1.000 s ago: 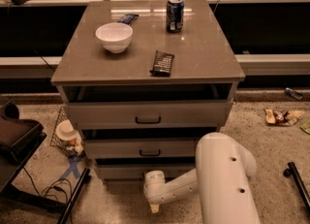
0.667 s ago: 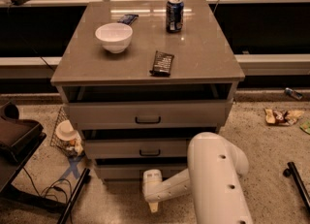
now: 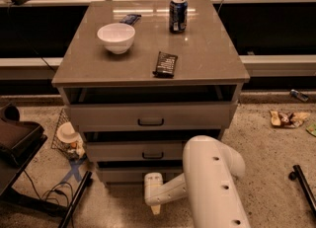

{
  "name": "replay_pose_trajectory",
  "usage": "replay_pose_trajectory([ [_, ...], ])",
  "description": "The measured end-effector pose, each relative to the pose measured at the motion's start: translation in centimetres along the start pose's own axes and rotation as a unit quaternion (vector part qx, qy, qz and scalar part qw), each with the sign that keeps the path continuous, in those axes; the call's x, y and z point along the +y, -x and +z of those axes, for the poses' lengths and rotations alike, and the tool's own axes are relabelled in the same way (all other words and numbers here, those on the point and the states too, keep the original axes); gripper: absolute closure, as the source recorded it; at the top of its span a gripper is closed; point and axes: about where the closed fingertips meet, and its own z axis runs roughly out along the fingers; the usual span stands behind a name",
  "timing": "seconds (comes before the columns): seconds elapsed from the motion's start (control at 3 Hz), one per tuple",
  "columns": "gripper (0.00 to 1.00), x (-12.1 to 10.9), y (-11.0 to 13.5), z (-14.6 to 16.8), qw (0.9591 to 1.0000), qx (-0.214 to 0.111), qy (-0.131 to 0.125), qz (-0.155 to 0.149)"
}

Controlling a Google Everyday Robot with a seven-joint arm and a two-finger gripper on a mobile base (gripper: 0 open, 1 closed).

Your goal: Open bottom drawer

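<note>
The bottom drawer (image 3: 121,174), lowest in the cabinet (image 3: 207,59), runs left to right just beyond your gripper (image 3: 155,206), which hangs low at the near side of its middle; open or closed, you cannot tell.

Bottom drawer (image 3: 121,174): lowest grey-beige front, level, with a dark gap above it, so perhaps slightly out. Its right part is hidden. The gripper (image 3: 155,208) hangs low, just on its near side.

Gripper (image 3: 155,206) slightly leftward at bottom drawer (image 3: 121,175)
</note>
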Motion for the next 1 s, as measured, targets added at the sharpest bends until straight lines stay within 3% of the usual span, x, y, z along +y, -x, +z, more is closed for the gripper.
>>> replay_pose_trajectory([
  [1.0, 0.87, 0.24, 0.03, 0.15, 1.0000, 0.000, 0.001, 0.000],
])
